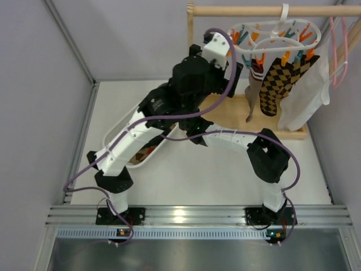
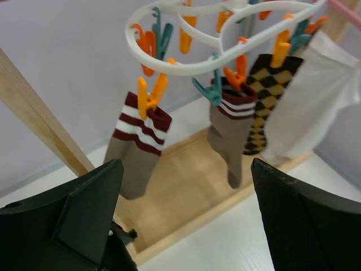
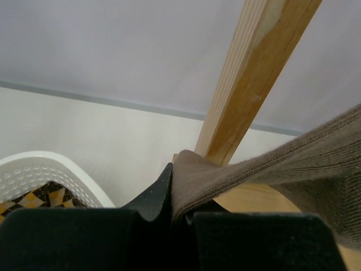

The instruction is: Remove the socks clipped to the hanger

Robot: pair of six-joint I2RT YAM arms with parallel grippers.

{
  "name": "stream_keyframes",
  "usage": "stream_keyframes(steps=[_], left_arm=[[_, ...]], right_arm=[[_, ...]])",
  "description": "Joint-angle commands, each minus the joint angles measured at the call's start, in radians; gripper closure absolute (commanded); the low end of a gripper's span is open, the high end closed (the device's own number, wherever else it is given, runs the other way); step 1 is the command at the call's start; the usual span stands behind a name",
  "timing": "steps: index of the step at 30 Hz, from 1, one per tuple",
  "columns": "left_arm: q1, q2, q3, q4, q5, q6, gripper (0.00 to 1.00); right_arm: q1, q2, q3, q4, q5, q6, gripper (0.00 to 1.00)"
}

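Note:
The white oval hanger (image 2: 186, 53) with orange and teal pins hangs from the wooden rail (image 1: 254, 10). In the left wrist view it holds a brown sock with red-white stripes (image 2: 138, 149), a second striped brown sock (image 2: 231, 135) and an argyle sock (image 2: 265, 101). My left gripper (image 2: 189, 226) is open and empty, below and in front of these socks. In the top view it sits beside the hanger (image 1: 276, 39). My right gripper (image 3: 172, 169) is shut on the end of a brown sock (image 3: 271, 164) by the wooden post. It is hidden under the left arm in the top view.
A white cloth garment (image 1: 307, 96) hangs right of the socks, with a thin pink hanger (image 1: 335, 51) beyond it. The rack's wooden base (image 1: 265, 127) lies below. A white basket (image 1: 121, 132) holding argyle socks (image 3: 39, 200) stands at left.

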Motion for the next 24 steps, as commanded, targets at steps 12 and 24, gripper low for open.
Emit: stream_keyframes(steps=[12,24], left_arm=[[-0.013,0.280,0.072,0.514,-0.382,0.486,0.15],[0.035,0.296,0.003,0.629,-0.301,0.515,0.27]], right_arm=[[0.016,-0.105,-0.149,0.143,-0.071,-0.015,1.00],[0.027,-0.198,-0.221,0.162,-0.108,0.010,1.00]])
